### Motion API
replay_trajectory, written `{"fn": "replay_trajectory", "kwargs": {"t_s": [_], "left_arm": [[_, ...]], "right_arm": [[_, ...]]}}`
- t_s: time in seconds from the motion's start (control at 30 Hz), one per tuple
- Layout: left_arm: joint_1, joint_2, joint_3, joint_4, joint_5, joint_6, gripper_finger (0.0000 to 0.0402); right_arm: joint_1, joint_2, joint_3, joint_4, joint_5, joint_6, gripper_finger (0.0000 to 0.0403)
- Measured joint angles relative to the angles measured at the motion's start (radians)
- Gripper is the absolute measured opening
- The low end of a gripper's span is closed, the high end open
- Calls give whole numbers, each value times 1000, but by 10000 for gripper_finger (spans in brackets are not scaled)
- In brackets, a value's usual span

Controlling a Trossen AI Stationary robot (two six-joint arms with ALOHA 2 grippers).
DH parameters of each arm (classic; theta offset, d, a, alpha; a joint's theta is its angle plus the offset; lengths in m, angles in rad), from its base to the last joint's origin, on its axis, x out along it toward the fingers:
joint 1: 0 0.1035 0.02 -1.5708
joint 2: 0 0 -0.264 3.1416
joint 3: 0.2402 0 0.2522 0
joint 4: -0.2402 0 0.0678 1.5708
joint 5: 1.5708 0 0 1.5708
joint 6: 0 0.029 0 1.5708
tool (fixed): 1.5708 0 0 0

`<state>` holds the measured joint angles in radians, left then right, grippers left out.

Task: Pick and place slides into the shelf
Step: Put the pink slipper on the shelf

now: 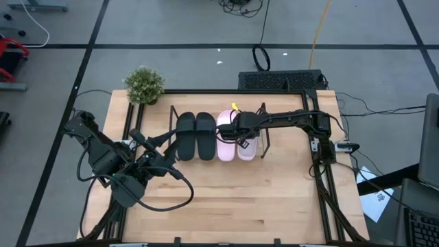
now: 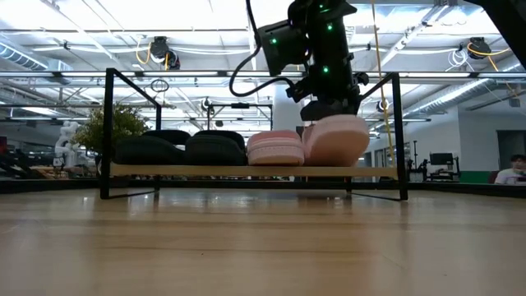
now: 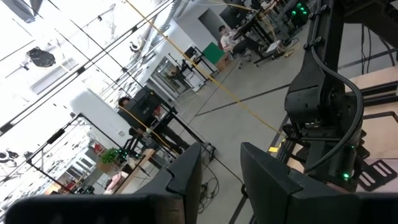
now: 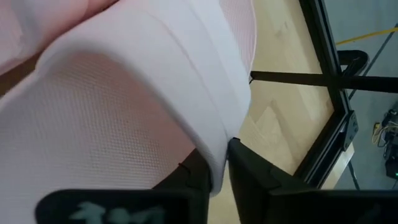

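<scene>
The shelf [image 1: 171,110] of thin black rods stands at the table's middle. On its base lie two black slides [image 1: 195,135] and a pink slide [image 1: 226,136] side by side, soles down. A second pink slide [image 1: 248,144] is at the row's right end and reaches a little nearer than the others. My right gripper [image 4: 217,177] comes down over it from the right and is shut on its strap. My left gripper [image 3: 221,180] hangs open and empty, raised above the table's left side [image 1: 161,158]. My right gripper pinches the edge of the pink slide's broad strap [image 4: 219,158], one finger [image 4: 194,175] under the strap and the other [image 4: 249,165] outside it. The fingers slant down from above. In the low view the slide [image 2: 337,140] sits at the shelf base; whether it rests there, I cannot tell.
A small potted plant [image 1: 144,84] stands at the table's far left corner. The shelf's upright rods [image 2: 397,136] rise close beside the right gripper. Bare wood lies between the shelf and the near edge [image 1: 240,206].
</scene>
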<state>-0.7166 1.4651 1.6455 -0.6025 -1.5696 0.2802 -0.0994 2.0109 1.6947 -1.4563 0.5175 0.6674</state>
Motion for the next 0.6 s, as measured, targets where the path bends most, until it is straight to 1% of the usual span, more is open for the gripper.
{"fn": "replay_trajectory", "kwargs": {"t_s": [0.33,0.47,0.6], "left_arm": [[0,0,0,0,0,0,118],[0,0,0,0,0,-4,118],[0,0,0,0,0,-5,118]], "right_arm": [[0,0,0,4,-2,0,119],[0,0,0,5,-2,0,133],[0,0,0,5,-2,0,135]]}}
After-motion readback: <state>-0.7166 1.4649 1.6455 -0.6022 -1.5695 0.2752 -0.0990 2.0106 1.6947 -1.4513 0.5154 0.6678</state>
